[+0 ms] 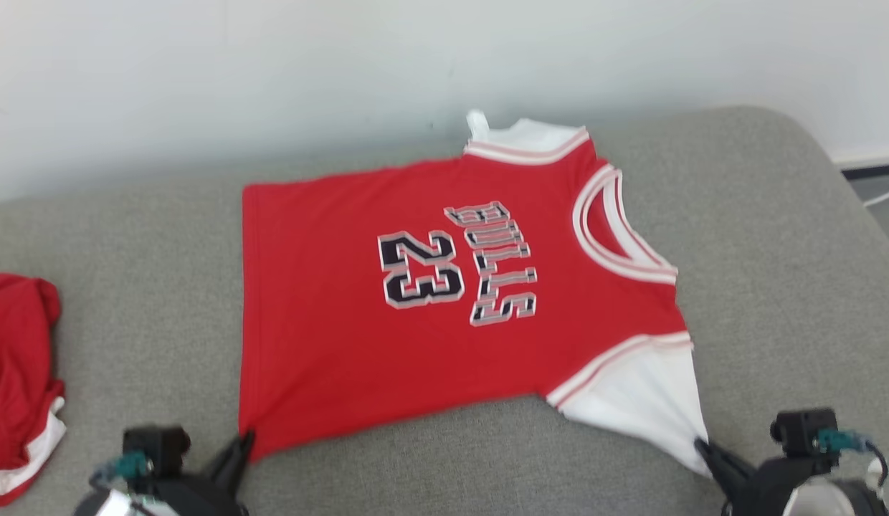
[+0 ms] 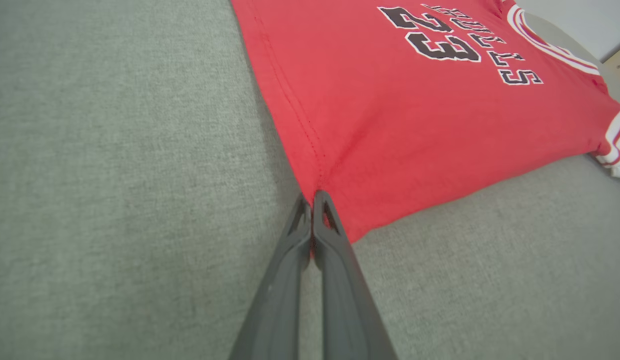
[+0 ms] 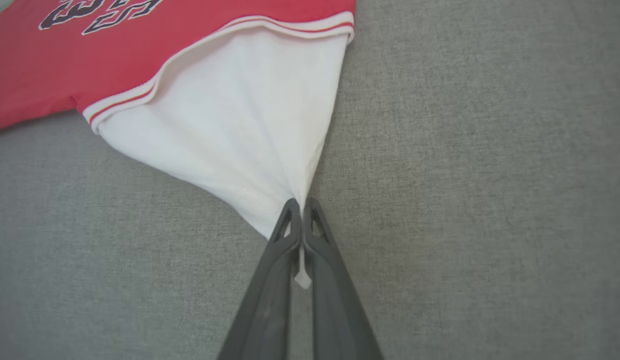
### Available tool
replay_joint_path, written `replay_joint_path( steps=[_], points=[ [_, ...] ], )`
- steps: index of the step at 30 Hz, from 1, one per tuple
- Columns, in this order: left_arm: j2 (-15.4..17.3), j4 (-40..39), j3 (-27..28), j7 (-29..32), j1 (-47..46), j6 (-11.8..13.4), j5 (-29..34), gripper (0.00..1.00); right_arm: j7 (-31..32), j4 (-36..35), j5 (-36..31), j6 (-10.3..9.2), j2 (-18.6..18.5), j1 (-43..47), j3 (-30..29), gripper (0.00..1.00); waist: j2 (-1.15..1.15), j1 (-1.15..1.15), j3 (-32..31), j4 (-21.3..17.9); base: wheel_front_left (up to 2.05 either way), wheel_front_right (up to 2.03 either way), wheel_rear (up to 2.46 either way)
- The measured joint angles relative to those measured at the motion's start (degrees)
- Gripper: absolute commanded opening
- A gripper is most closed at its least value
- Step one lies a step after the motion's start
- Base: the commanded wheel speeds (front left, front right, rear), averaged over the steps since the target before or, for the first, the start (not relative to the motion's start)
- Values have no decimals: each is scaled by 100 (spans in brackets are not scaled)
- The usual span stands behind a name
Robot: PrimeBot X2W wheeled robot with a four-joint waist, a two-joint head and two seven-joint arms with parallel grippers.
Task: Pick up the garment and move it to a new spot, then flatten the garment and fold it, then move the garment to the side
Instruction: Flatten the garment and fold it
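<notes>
A red-and-white cloth, perhaps shorts, is cut off at the left edge.

surface: grey cushion, woven cloth, far right corner rounded | middle: red jersey spread flat, print up, hem toward the left edge, neck toward the right edge, one white sleeve toward the near edge | left edge: red-and-white garment, bunched, well apart from the jersey

The red jersey at the frame's centre carries the word "BULLS" and, just left of it, the number "23" in black with pale outline, both printed sideways in the head view.
</notes>
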Motion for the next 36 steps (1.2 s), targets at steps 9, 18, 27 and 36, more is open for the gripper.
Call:
replay_joint_path(
  steps=[9, 18, 27, 36],
  points=[
    [35, -382, -191, 339, 1004, 176, -92, 0, 792, -499, 460, -46, -226, 922, 140, 0, 0, 0, -644, 9, 0, 0, 0],
    [62, -620, -309, 603, 1179, 492, -45, 0, 1299, -956, 619, -365, -386, 1052, 151, 0, 0, 2, -732, 26, 0, 0, 0],
    [110, -660, -374, 747, 1135, 742, 162, 0, 1682, -1196, 661, -676, -485, 1238, 211, 0, 1, 2, -638, 91, 0, 0, 0],
    [65, -690, -291, 746, 1103, 868, 111, 100, 1859, -1418, 645, -857, -490, 1233, 230, 100, 1, 2, -570, 129, 0, 0, 0]
  ],
)
